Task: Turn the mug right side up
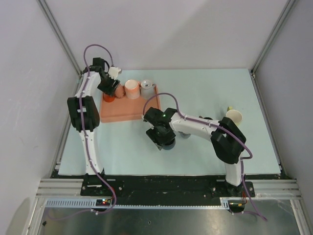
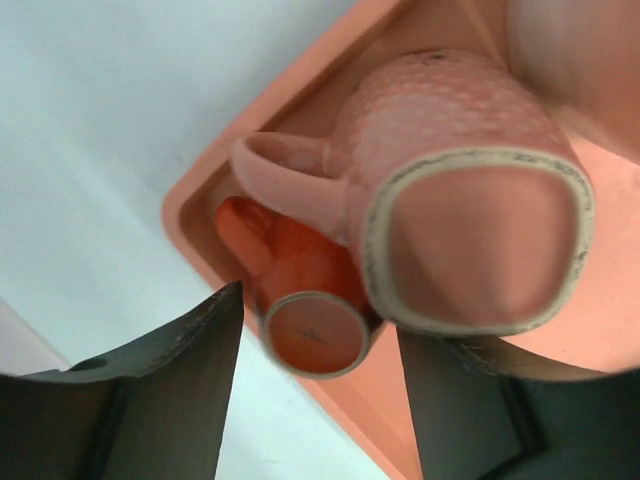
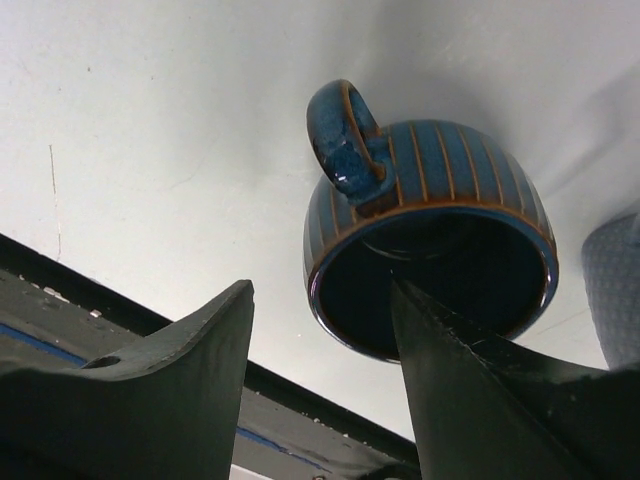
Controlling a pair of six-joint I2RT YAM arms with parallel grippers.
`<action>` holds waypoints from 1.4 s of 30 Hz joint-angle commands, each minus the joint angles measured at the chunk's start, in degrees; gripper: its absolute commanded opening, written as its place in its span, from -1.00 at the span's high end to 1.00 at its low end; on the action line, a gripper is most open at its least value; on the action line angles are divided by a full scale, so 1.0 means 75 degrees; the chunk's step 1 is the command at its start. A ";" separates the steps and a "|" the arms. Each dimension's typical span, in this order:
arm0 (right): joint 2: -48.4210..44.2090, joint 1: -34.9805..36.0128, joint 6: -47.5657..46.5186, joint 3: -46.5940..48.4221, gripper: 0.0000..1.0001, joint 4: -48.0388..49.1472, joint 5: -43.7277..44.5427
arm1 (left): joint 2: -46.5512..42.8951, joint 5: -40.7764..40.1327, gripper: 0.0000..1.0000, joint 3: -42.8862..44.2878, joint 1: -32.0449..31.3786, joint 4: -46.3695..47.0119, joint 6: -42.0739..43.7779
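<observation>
- Dark blue striped ceramic mug (image 3: pixel 430 230) on pale blue-green table (image 1: pixel 205 93), near the front right corner of the salmon rectangular tray (image 1: pixel 122 113), directly under right gripper (image 3: pixel 320 290).
- Mouth open toward the wrist camera, handle on the far side; sitting upright or tipped on its side, cannot tell.
- Right gripper spread wide, pinching nothing; one finger crosses the blue mug's rim in view, contact unclear.
- Left gripper (image 2: pixel 320 315) also spread, empty, hovering over the tray's far left corner.
- Below it, small orange glazed mug (image 2: pixel 310 320) and pink dotted ceramic mug (image 2: pixel 470 200), both base-up, unglazed foot rings showing.
- Progress, as a judgement: blue mug looks turned or nearly so; if the tray mugs are meant, not yet started, with grip, lift, flip and set-down all left.
- Tight on the left: orange mug tucked in the tray corner against the wall, pink mug touching or just beside it, so little finger room between them.
- Pink mug handle points toward the tray wall.
- Grey textured cup close right of the blue mug; cream cup (image 1: pixel 234 116) well apart near the right edge.
- Near table edge close behind the right gripper.
</observation>
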 commanded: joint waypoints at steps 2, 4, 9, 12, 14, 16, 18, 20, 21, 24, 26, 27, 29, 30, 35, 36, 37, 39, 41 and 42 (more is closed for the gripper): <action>-0.0562 -0.0076 0.0110 0.0168 -0.25 -0.0188 0.0281 | -0.0627 0.0453 -0.18 -0.0991 0.0077 0.0075 0.0318; -0.0600 -0.0107 0.0113 0.0162 -0.25 -0.0195 0.0372 | -0.1049 0.0800 -0.09 -0.1593 0.0071 0.0066 0.0442; -0.0628 -0.0154 0.0074 0.0154 -0.25 -0.0243 0.0496 | -0.2090 0.1332 -0.02 -0.3308 0.0070 0.0064 0.1231; -0.0658 -0.0159 0.0025 0.0159 -0.25 -0.0252 0.0574 | -0.2633 0.1396 -0.05 -0.4219 0.0060 0.0064 0.2074; -0.0674 -0.0178 -0.0002 0.0153 -0.25 -0.0258 0.0607 | -0.3021 0.1534 -0.17 -0.4785 0.0055 0.0067 0.2677; -0.0693 -0.0214 -0.0014 0.0155 -0.25 -0.0257 0.0618 | -0.3294 0.1753 -0.41 -0.5134 0.0054 0.0067 0.3016; -0.0712 -0.0250 -0.0009 0.0152 -0.25 -0.0245 0.0629 | -0.3380 0.1942 -0.64 -0.5113 0.0057 0.0064 0.2930; -0.0741 -0.0262 0.0013 0.0143 -0.25 -0.0233 0.0653 | -0.3375 0.2165 -0.78 -0.4838 0.0072 0.0070 0.2593; -0.0767 -0.0266 0.0025 0.0134 -0.25 -0.0223 0.0661 | -0.3355 0.2300 -0.83 -0.4638 0.0080 0.0067 0.2415; -0.0820 -0.0288 0.0032 0.0060 -0.25 -0.0188 0.0684 | -0.3217 0.2622 -0.95 -0.4046 0.0092 0.0067 0.1602; -0.0835 -0.0301 0.0032 0.0017 -0.25 -0.0187 0.0716 | -0.2971 0.2657 -0.98 -0.3502 0.0098 0.0064 0.0805; -0.0837 -0.0309 0.0040 -0.0005 -0.25 -0.0194 0.0745 | -0.2831 0.2535 -0.99 -0.3202 0.0099 0.0064 0.0385; -0.0851 -0.0312 0.0061 -0.0058 -0.25 -0.0194 0.0787 | -0.2520 0.2064 -0.99 -0.2776 0.0071 0.0067 -0.0464; -0.0857 -0.0308 0.0078 -0.0084 -0.25 -0.0180 0.0786 | -0.2423 0.1781 -0.99 -0.2675 0.0045 0.0065 -0.0759; -0.0845 -0.0316 0.0083 -0.0159 -0.25 -0.0063 0.0685 | -0.2123 0.0321 -0.75 -0.2720 -0.0455 0.0073 -0.1109; -0.0837 -0.0316 0.0071 -0.0164 -0.25 -0.0044 0.0659 | -0.2043 0.0018 -0.67 -0.2729 -0.0570 0.0074 -0.1065; -0.0832 -0.0317 0.0071 -0.0166 -0.25 -0.0029 0.0646 | -0.1968 -0.0209 -0.59 -0.2722 -0.0674 0.0069 -0.1048; -0.0820 -0.0322 0.0080 -0.0168 -0.25 -0.0030 0.0601 | -0.1806 -0.0687 -0.47 -0.2670 -0.0817 0.0074 -0.1080; -0.0817 -0.0318 0.0097 -0.0186 -0.25 -0.0050 0.0605 | -0.1658 -0.1055 -0.36 -0.2613 -0.0870 0.0069 -0.1199; -0.0823 -0.0317 0.0108 -0.0195 -0.25 -0.0044 0.0602 | -0.1576 -0.1127 -0.31 -0.2571 -0.0883 0.0066 -0.1268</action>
